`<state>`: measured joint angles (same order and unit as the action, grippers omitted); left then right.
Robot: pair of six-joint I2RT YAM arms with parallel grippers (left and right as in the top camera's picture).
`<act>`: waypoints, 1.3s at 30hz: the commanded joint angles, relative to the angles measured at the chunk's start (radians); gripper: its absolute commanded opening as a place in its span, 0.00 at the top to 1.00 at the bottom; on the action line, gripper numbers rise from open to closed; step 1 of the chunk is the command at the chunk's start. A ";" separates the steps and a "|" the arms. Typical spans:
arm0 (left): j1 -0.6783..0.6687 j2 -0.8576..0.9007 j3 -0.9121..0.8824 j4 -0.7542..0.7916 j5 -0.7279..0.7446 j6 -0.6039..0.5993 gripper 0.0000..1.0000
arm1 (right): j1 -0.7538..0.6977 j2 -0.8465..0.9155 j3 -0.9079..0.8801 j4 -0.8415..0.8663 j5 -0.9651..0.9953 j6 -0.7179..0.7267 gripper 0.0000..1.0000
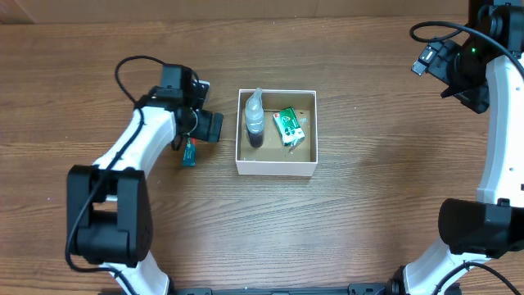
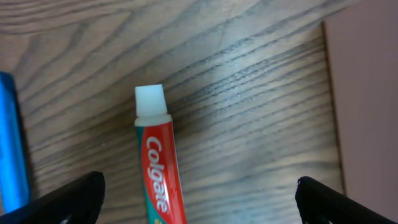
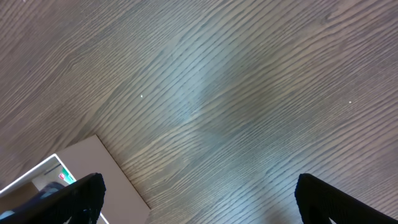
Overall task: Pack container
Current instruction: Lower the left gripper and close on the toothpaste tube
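Observation:
The container (image 1: 277,169) is a white-walled box with a brown inside at the table's middle. It holds a clear bottle (image 1: 255,119) and a green packet (image 1: 288,127). My left gripper (image 1: 196,129) hovers just left of the box. In the left wrist view it is open (image 2: 199,202) over a red Colgate toothpaste tube (image 2: 160,177) that lies on the table with its white cap pointing away. The tube lies nearer the left finger. The box's wall (image 2: 367,112) is at the right. My right gripper (image 1: 458,78) is open (image 3: 199,199), empty and raised at the far right.
A blue item (image 2: 12,149) lies just left of the tube; a teal end (image 1: 189,154) shows below the left gripper in the overhead view. The box's corner (image 3: 93,171) shows at the lower left of the right wrist view. The table is wood-grain.

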<state>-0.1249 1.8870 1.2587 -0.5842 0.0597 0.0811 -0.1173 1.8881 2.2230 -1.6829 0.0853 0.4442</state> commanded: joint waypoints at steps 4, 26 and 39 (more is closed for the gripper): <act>0.003 0.072 0.016 0.030 -0.062 -0.036 0.04 | -0.002 0.000 0.003 0.005 0.003 0.001 0.00; 0.000 0.106 0.016 -0.048 -0.120 -0.142 0.64 | -0.002 0.000 0.003 0.005 0.003 0.001 0.00; 0.000 0.106 0.029 -0.083 -0.143 -0.142 0.83 | -0.002 0.000 0.003 0.005 0.003 0.001 0.00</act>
<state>-0.1238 1.9816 1.2762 -0.6594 -0.0620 -0.0532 -0.1173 1.8881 2.2230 -1.6829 0.0849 0.4446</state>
